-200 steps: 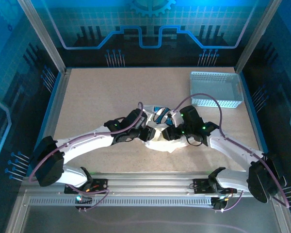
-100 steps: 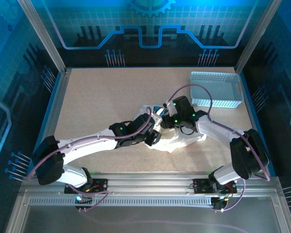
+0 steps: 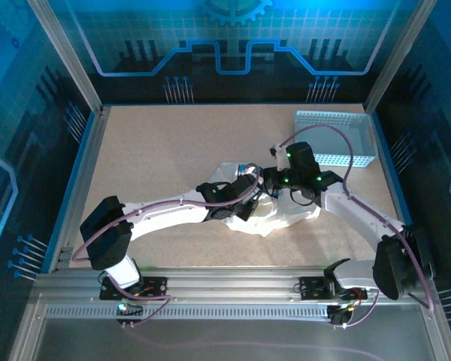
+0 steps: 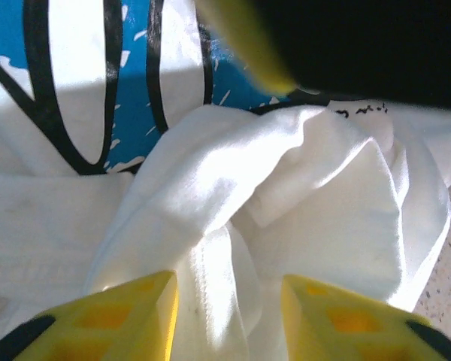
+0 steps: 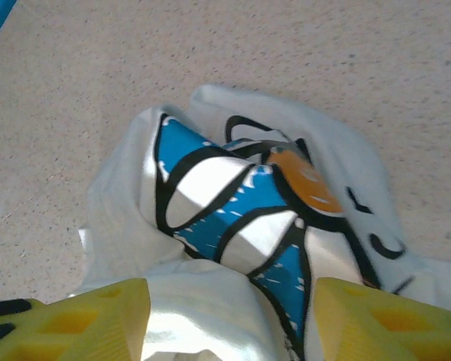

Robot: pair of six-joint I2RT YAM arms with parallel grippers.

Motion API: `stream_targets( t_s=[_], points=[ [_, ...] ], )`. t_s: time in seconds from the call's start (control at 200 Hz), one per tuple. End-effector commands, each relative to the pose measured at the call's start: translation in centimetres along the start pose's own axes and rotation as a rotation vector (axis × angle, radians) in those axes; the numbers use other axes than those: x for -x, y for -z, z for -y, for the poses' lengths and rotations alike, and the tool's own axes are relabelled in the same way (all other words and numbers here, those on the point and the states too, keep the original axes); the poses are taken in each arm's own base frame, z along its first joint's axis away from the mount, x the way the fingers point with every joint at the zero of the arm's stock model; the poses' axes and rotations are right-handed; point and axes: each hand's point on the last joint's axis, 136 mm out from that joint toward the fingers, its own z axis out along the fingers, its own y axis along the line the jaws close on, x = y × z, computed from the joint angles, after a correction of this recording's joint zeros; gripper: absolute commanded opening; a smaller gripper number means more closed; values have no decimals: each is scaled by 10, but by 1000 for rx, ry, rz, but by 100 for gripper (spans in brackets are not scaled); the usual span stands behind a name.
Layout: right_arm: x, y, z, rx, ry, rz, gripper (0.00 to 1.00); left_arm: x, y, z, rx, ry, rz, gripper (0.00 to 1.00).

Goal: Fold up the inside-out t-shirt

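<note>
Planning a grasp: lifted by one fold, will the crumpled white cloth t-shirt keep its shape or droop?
Probably droop: the crumpled white cloth t-shirt lies in soft, bunched folds. Likely light, as its thin creases stand up unsupported. Pushed, it would probably wrinkle rather than slide whole.

Seen from above, the table [image 3: 158,150] is evenly and softly lit. A blue glow comes off the far wall [image 3: 233,37] and both sides, and shadows under the arms [image 3: 173,214] are faint. In the left wrist view, hard light blows out folds of the shirt [image 4: 301,203], with grey shade between them. A dark shape [image 4: 361,45] at top right, perhaps the other arm, is out of focus. In the right wrist view, the print [image 5: 233,218] is fairly sharp but smeared toward the right, and the right fingers [image 5: 68,316] are soft.
</note>
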Motion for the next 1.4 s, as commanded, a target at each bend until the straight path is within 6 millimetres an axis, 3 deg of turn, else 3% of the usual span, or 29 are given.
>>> stream_targets(
  t_s=[0.0,0.1,0.27,0.49,0.72,0.875,1.185,1.395],
  points=[
    [1,21,-9,36,-38,23,64,-10,-5,-12,79,-3,-67,41],
    [-11,27,1,-2,-76,8,67,-14,-7,-14,94,-11,-95,42],
    [-12,50,26,-83,-200,53,72,-24,-11,-13,96,-21,-142,42],
    [-10,79,41,-142,-230,139,77,-23,-7,-3,73,-29,-135,43],
    [-14,82,41,-133,-237,133,77,-29,-17,-14,158,-49,-174,44],
    [-16,80,40,-118,-242,127,78,-31,-20,-19,194,-52,-188,51],
    [-27,71,34,-86,-232,79,78,-11,-5,-31,259,-7,-97,26],
    [-39,62,31,-75,-224,46,78,3,8,-42,313,15,-34,20]
  ],
)
